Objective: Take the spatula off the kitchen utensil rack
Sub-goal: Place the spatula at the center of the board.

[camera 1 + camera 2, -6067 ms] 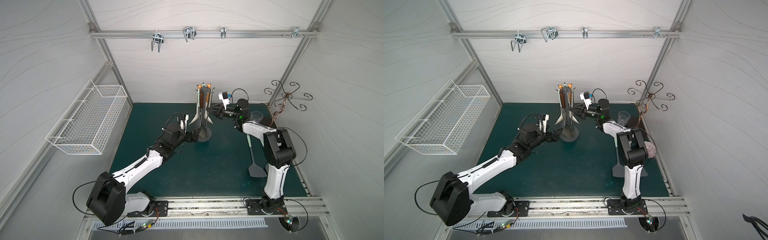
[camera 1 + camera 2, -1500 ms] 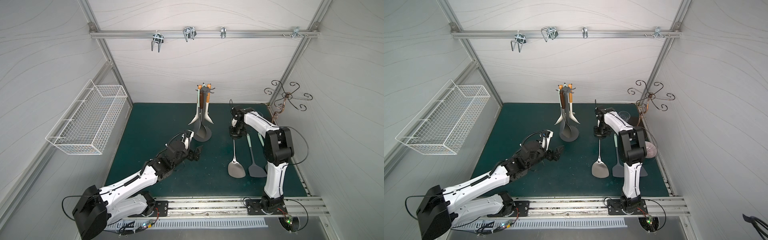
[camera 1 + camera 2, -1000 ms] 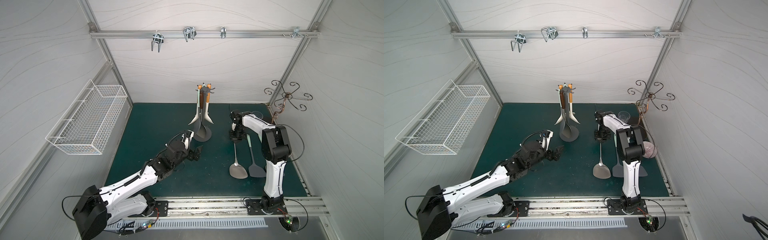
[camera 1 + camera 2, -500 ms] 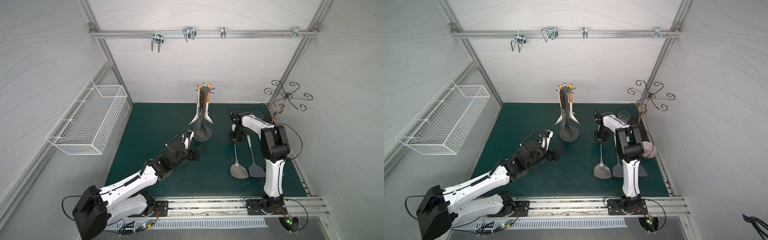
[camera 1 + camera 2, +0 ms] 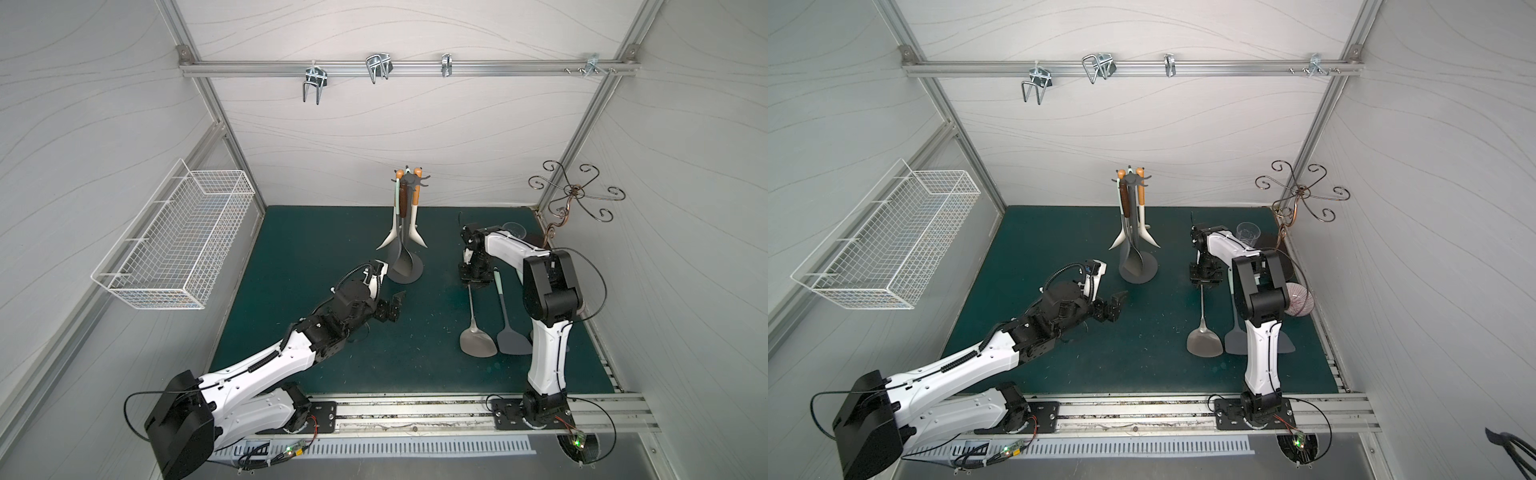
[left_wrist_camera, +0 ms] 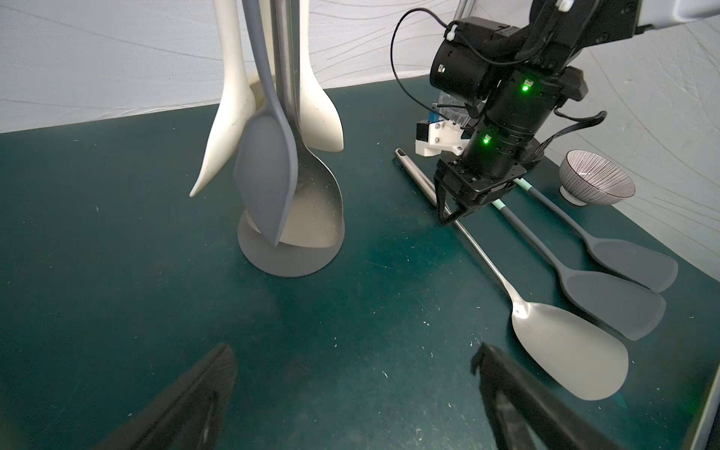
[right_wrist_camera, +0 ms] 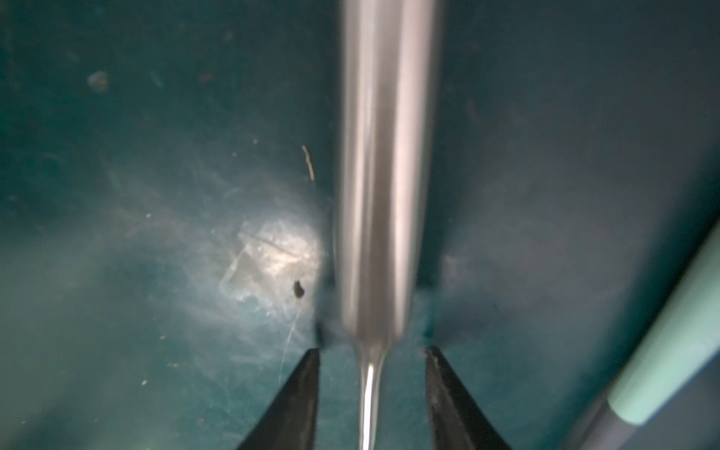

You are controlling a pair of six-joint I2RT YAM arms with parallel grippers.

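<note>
Noted white wire basket (image 5: 174,237) on the left wall. Found left gripper (image 5: 395,309) low over the green mat (image 5: 316,249), with jaws spread wide and gripping nothing, near the base of the kitchen utensil rack (image 6: 288,261). Counted on the rack two white utensils, a grey spoon and a steel spoon, all hanging. Located steel spatula (image 5: 478,344) off the rack, flat on the mat well to its right. Saw right gripper (image 7: 372,352) down at the spatula handle, with jaws parted either side of it and clear gaps, not pinching. Logged grey spatulas (image 6: 611,307) just beside, then striped bowl (image 6: 596,181) and copper scrolled stand (image 5: 575,193) at the far right corner.
</note>
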